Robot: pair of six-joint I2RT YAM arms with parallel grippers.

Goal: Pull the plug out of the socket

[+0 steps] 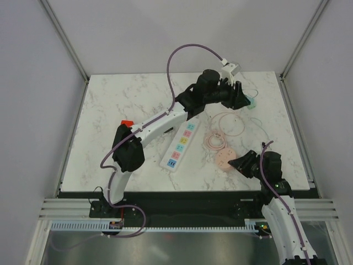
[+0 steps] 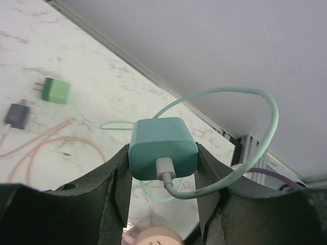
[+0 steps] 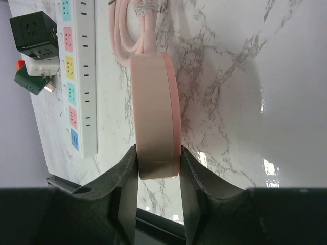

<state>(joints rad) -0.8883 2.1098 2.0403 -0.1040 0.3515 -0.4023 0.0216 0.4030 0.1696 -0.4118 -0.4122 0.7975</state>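
Note:
The plug is a teal charger block with a mint cable leading out of its near face. My left gripper is shut on it, one finger on each side. Seen from above, that gripper and the plug are at the table's back right, well apart from the socket. A long white power strip with coloured labels lies mid-table; no plug shows in its outlets. My right gripper is shut on the rim of the socket, a pink round disc near the front right.
Pink cable lies coiled between the strip and the disc. A green adapter and a grey one lie loose on the marble. A black cube adapter and a white adapter sit beside the strip. White walls enclose the table.

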